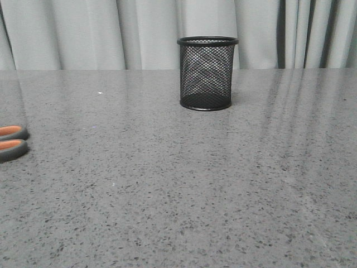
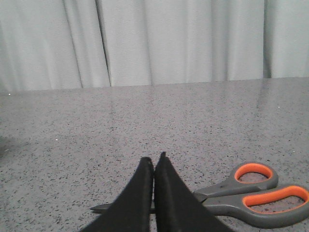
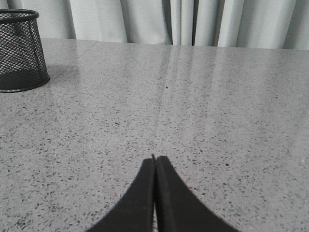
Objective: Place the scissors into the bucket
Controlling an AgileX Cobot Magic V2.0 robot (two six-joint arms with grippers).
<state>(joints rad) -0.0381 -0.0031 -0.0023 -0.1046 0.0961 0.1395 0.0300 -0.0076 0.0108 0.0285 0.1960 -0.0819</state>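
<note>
Grey speckled stone-look surface [image 1: 178,195] fills lower three quarters of frame, glossy. Pale grey-white pleated curtain [image 1: 83,33] spans whole top of frame behind it. Faint vertical curtain reflections streak surface at right. Soft, even light.

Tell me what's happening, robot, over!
Both grippers shut, empty. Scissors flat on table, by left gripper. Bucket upright, mid-table. Nothing between them.

Glossy speckled stone table [image 1: 167,195]; wire-mesh bucket [image 1: 207,72].
</note>
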